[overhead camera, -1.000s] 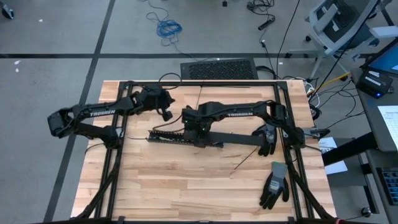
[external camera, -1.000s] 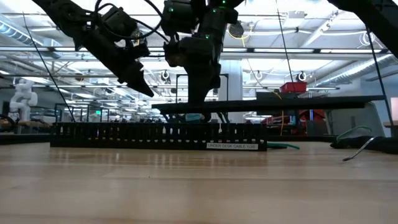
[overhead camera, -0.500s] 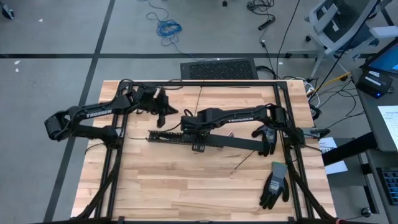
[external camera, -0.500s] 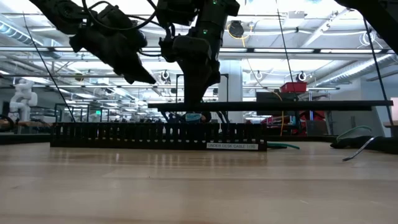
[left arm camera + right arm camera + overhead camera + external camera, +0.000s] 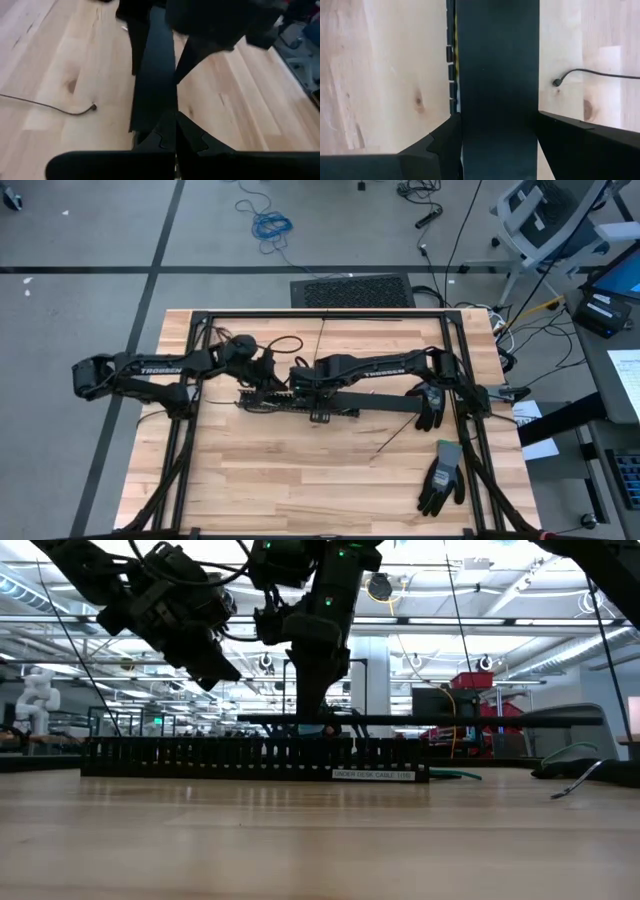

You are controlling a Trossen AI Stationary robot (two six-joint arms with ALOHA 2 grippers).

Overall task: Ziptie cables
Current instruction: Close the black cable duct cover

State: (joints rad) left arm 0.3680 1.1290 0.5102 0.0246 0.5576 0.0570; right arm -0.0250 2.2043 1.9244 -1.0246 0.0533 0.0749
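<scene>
We see the L hand (image 5: 268,370) w/ fingers pressed together, nothing btwn them. It hangs tilted above the left end of the slotted tray (image 5: 262,402), not touching it, about mid-worktop (image 5: 300,480) and a bit toward the left edge.

The R hand (image 5: 315,388) is just beside it, toward the right edge. It's clamped on the long flat black lid (image 5: 380,405), w/ one finger (image 5: 445,145) on each long side. In the low view the lid (image 5: 450,720) sits level, raised above the tray (image 5: 200,758). It runs from the R hand toward the right edge.

The cables (image 5: 455,35) show only as a thin yellow sliver in the tray slots, right alongside the lid's edge (image 5: 497,60). The rest is hidden under the lid and arms, so we can't tell how they lie.

A green strand (image 5: 455,776) lies on the worktop just past the tray's labelled end. We can't tell if it belongs to the cables.

Two gloves are near the right edge: one (image 5: 428,402) at the lid's far tip, the other (image 5: 441,476) toward the near-right corner. A thin black zip tie (image 5: 388,442) lies btwn lid and near edge. A thin dark cord (image 5: 585,73) lies on the wood near the lid.
</scene>
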